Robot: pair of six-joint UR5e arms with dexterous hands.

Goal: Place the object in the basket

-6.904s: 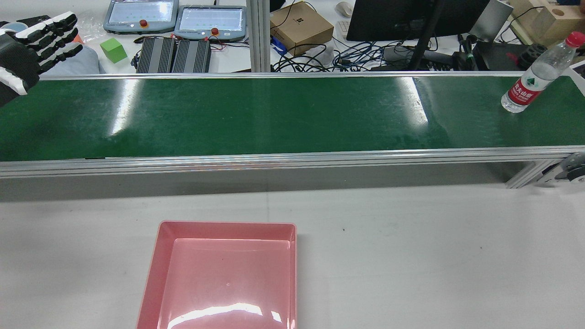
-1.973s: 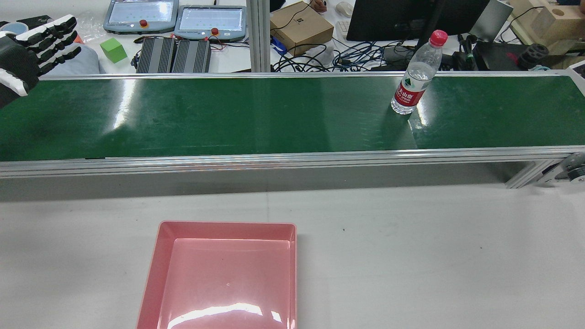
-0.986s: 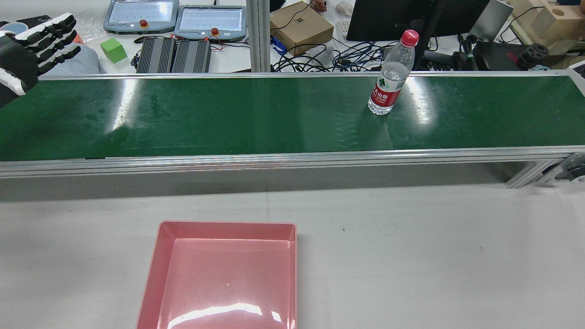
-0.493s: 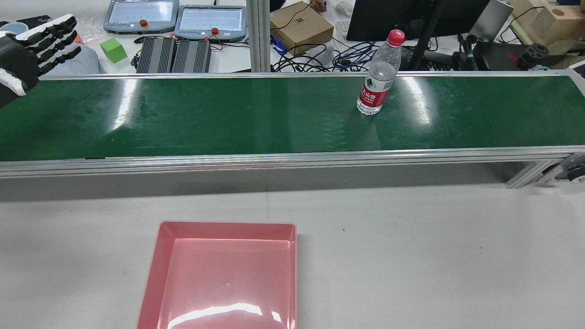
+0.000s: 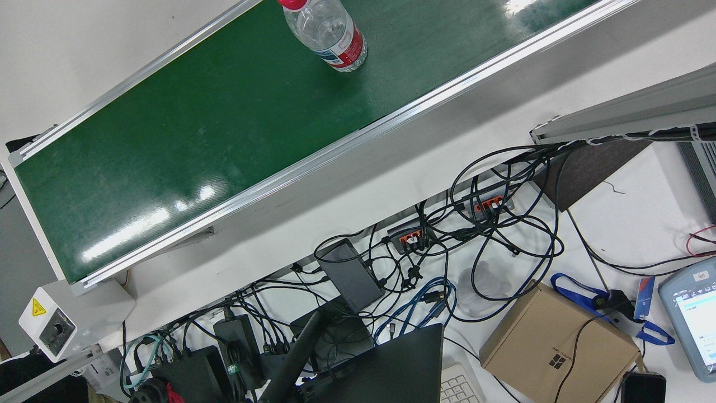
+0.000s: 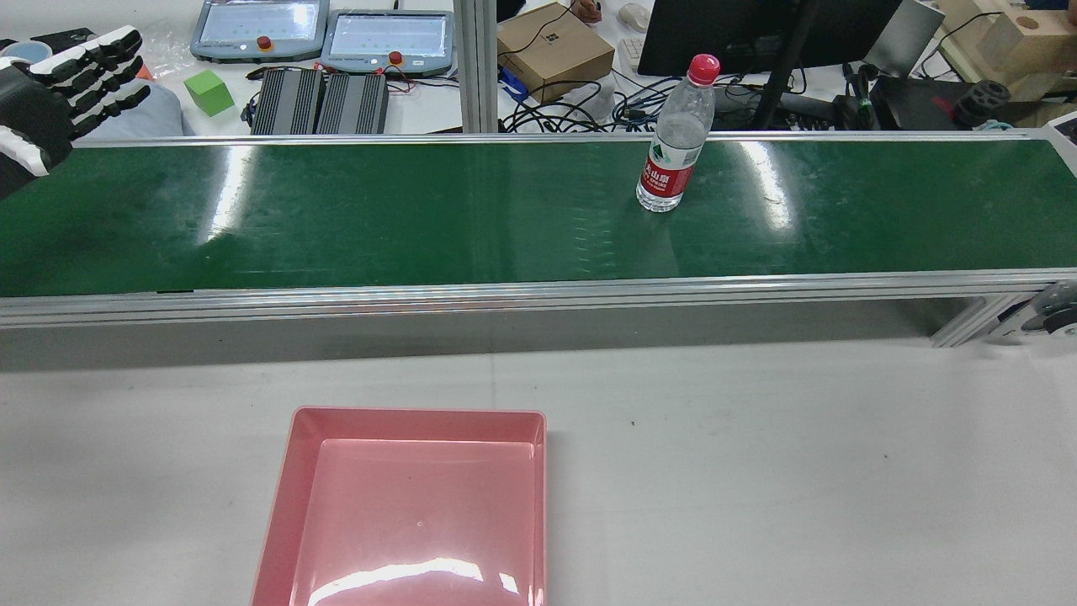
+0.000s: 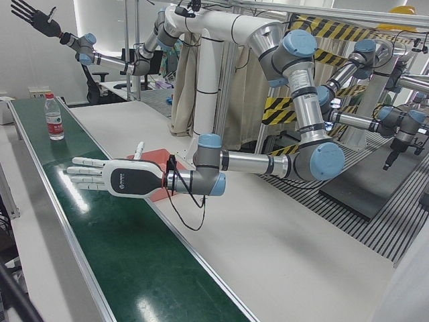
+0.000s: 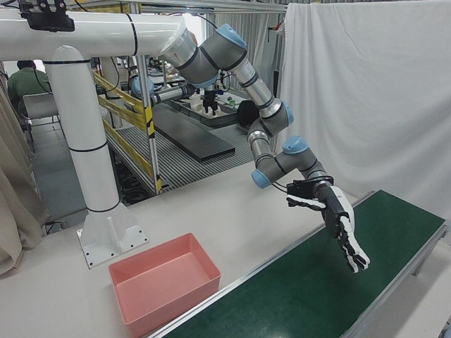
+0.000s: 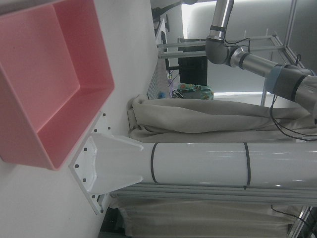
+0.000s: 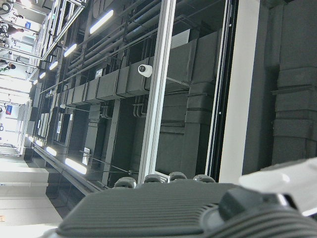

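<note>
Water bottle [image 6: 675, 139] upright on green conveyor belt [image 6: 421, 219], well apart from pink basket [image 6: 412, 505] on table [image 6: 757, 471]; likely light, smooth, slippery, tippy, best gripped mid-body around red label; left robot hand [image 6: 59, 84] spread flat, empty; right robot hand raised, open, empty.

The left hand [image 7: 117, 179], white-fingered with a black palm, hovers flat with fingers extended above the green conveyor belt [image 7: 127, 261]. A clear, red-labelled plastic water bottle [image 7: 53, 117] stands upright near the belt's far end, well apart from the hand.
</note>
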